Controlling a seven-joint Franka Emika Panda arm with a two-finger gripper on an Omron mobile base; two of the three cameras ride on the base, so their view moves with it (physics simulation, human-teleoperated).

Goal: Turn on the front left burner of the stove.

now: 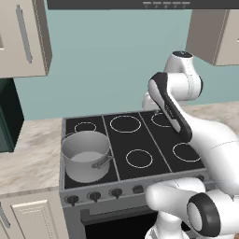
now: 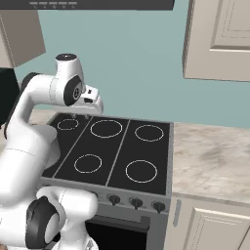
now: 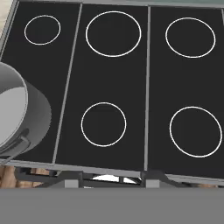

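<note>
The stove [image 1: 135,135] is a grey range whose black glass top carries thin white ring burners. Dark round knobs [image 1: 94,196] line its front panel, and they show in the right base view as knobs [image 2: 136,202]. A grey metal pot [image 1: 86,154] covers the front left burner, which is hidden beneath it. My gripper [image 2: 80,116] hangs above the front half of the stove top, pointing down. In the hand view the gripper [image 3: 111,179] is open, its fingertips [image 3: 70,178] far apart with nothing between them, and the pot [image 3: 17,113] sits at the left edge.
Marble counters flank the stove, one on its left [image 1: 28,154] and one on its right [image 2: 215,156]. Cream wall cabinets [image 2: 219,39] hang above, and a range hood [image 1: 140,3] spans the top. A dark appliance [image 1: 9,116] stands at the far left.
</note>
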